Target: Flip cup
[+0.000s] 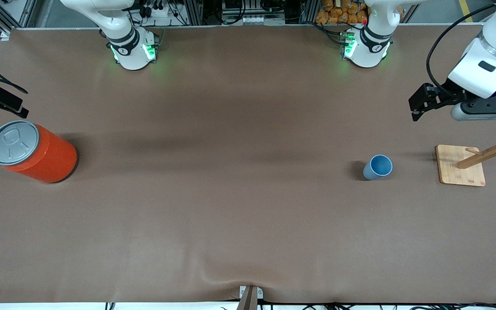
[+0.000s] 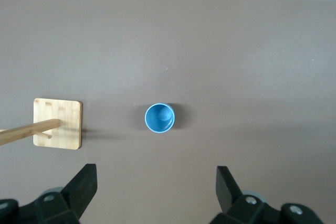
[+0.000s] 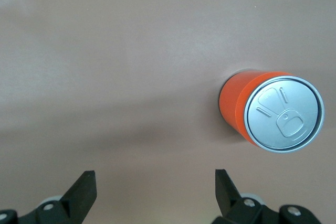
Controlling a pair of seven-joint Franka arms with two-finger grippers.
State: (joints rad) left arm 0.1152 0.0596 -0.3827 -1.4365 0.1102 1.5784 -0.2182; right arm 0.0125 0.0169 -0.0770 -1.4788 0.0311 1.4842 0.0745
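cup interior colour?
Darker blue than its light-blue outer wall; the small tapered plastic cup stands mouth-up. Left wrist view shows it best.

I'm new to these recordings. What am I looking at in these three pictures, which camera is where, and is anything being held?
These are two robot arms at a brown table. One picture looks down from a high camera facing the arms; the other two come from cameras on each arm's wrist.

The left end effector hangs open above the table at the left arm's end, holding nothing. Its wrist camera looks down on a small blue cup standing upright, mouth up, beside a wooden rack.

The right end effector, also open and empty, hangs at the right arm's end near an upright orange can with a grey lid.

Nothing is held.
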